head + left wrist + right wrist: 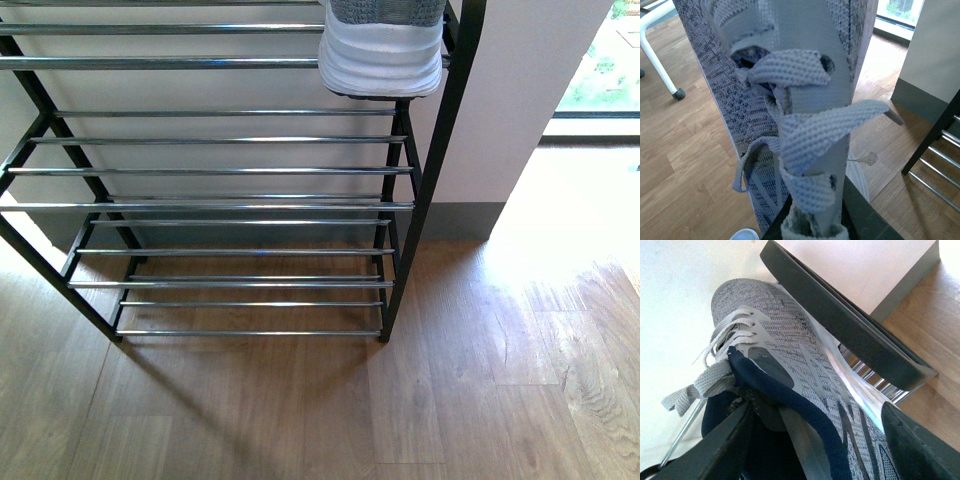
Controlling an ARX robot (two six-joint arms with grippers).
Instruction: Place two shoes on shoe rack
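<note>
No legible text, label, brand mark, number or sign anywhere: none on sneaker (790,355), shoe rack (230,171), wall (520,100), floor (480,380).

Soft daylight is admitted through a window (600,60) at the upper right of the front view, where the glass is washed out. A pale glare is laid over the wooden floor (560,330) below it, and faint shadows are cast by the shoe rack (230,170) toward the camera. Bright glints are carried along its chrome rods. In the left wrist view the grey sneaker (805,125) is evenly lit, with its nearest edge blurred. In the right wrist view the wall (680,280) is overexposed to plain white.
</note>
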